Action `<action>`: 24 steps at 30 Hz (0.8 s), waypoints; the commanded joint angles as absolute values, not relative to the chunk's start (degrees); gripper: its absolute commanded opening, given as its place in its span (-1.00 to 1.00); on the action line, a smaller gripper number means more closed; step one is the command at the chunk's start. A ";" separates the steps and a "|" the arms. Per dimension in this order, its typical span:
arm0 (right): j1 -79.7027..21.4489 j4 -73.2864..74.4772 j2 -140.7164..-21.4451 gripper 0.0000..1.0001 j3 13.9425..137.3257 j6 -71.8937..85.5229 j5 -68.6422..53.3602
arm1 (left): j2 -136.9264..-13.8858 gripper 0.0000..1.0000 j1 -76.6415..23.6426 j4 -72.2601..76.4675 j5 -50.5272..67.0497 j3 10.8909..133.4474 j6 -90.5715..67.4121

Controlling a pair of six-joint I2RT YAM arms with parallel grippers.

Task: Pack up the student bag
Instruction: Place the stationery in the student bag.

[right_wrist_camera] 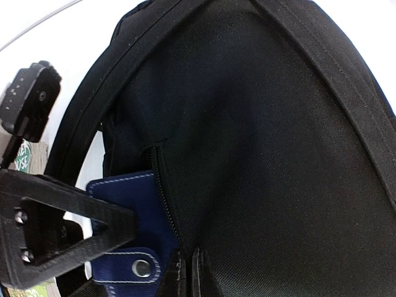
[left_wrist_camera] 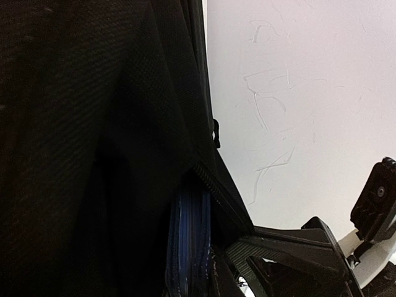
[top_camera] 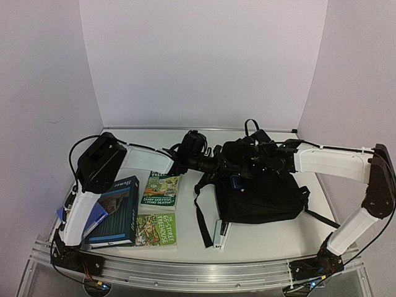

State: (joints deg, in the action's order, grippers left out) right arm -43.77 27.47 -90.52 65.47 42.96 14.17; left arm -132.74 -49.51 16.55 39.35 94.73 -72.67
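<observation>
**Q:** Where does the student bag (top_camera: 263, 198) lie?

**A:** Right of centre in the top view, on the white surface (top_camera: 260, 247). One black shoulder strap (top_camera: 200, 216) trails toward the lower edge of the frame.

**Q:** And the two arms?

**A:** Both meet at the bag's upper edge. The left claw (top_camera: 218, 162) enters from the left of the frame and the right claw (top_camera: 252, 163) from the right, so the two are near each other.

**Q:** Are the claws open or closed?

**A:** The right claw is nearly closed. This cannot be told for the left one. In the left wrist view, black fabric fills the left half, and only part of a finger (left_wrist_camera: 291, 247) shows at the bottom. In the right wrist view, one finger (right_wrist_camera: 55, 229) shows at lower left, and the bag fills most of the rest.

**Q:** What sits at the opening?

**A:** A dark-blue wallet (right_wrist_camera: 127, 204) with a metal snap, partly under the fabric beside the zipper (right_wrist_camera: 162, 198).

**Q:** What else is on the surface?

**A:** At lower left of the top view are two green books (top_camera: 161, 190) and a dark book (top_camera: 117, 211), the latter partly beneath the left arm.
</observation>
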 commanded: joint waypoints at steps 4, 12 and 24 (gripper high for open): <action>-44.03 21.97 -88.79 -1.00 66.51 44.15 14.67 | -134.81 -0.98 -50.62 15.95 38.86 99.36 -71.34; -44.03 21.95 -88.33 -1.00 66.11 44.47 15.02 | -128.23 -0.25 -50.45 4.02 31.73 98.03 -57.63; -44.03 21.97 -88.62 -1.00 66.24 44.19 14.80 | -120.80 0.06 -50.69 -5.14 26.42 92.28 -51.34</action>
State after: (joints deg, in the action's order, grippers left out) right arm -43.79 26.11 -90.52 65.45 43.79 13.82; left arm -125.16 -50.63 -2.56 28.29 95.20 -53.33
